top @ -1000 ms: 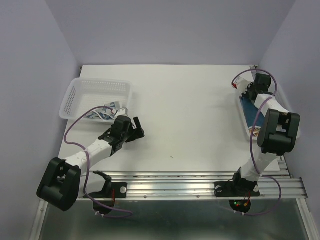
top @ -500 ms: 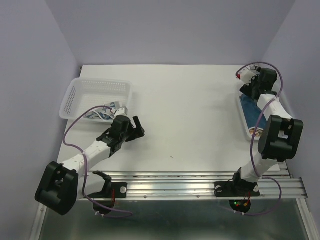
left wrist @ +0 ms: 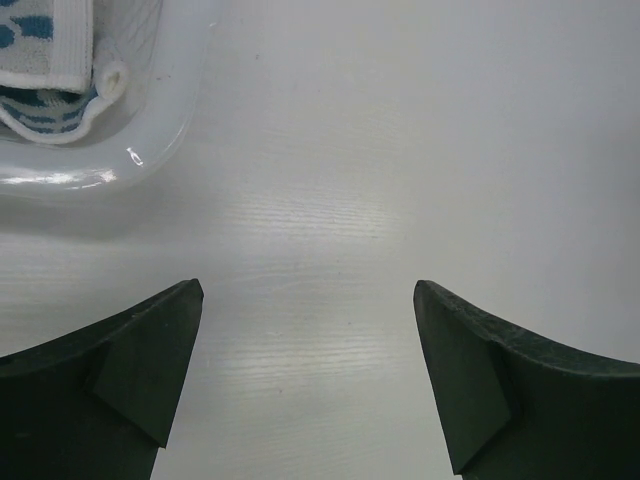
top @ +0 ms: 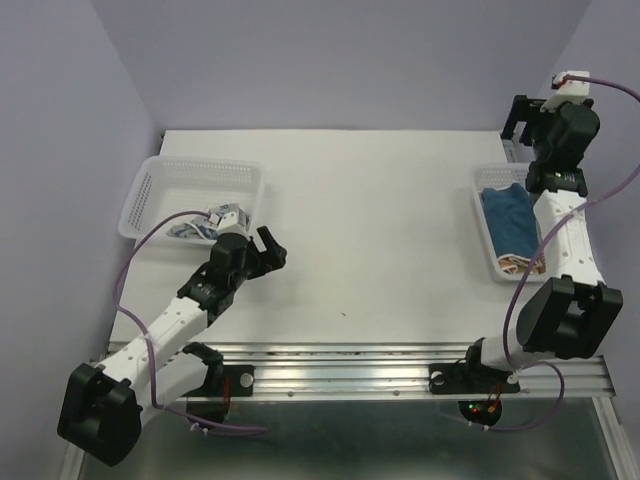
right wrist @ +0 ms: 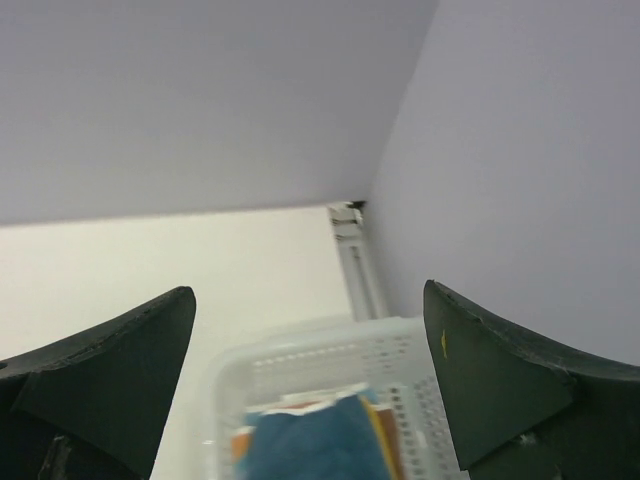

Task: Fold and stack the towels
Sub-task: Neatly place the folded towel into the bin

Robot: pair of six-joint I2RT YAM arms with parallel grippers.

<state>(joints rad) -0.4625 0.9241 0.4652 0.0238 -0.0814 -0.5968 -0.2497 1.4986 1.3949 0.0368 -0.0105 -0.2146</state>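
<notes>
Sitting at the left edge of the table [top: 380, 220], a white perforated basket [top: 165, 178] holds a white towel with blue pattern [top: 200, 226], bunched along the basket's near side. In the left wrist view the same towel [left wrist: 45, 60] shows a rolled hem lying against the rounded basket corner [left wrist: 150, 150]. The left gripper [top: 272, 250] is just beside that corner, on its right and outside the basket, low over the table. Its 2 fingers [left wrist: 120, 380] are spread wide, with only bare tabletop visible between them. The fingers do not touch the table. The middle of the table carries 1 small dark speck [top: 343, 314]. At the right edge, a second white basket [top: 482, 212] contains a stack with a dark blue towel [top: 510, 215] on top. An orange-and-white edge [top: 517, 265] of another cloth shows at the near end of the stack. The right arm is reared up, and the right gripper [top: 518, 122] is well above the far end of this basket, near the table's back right corner. In the right wrist view its fingers [right wrist: 110, 370] are also spread wide and grip nothing, with the blue towel [right wrist: 310, 440] below them.
</notes>
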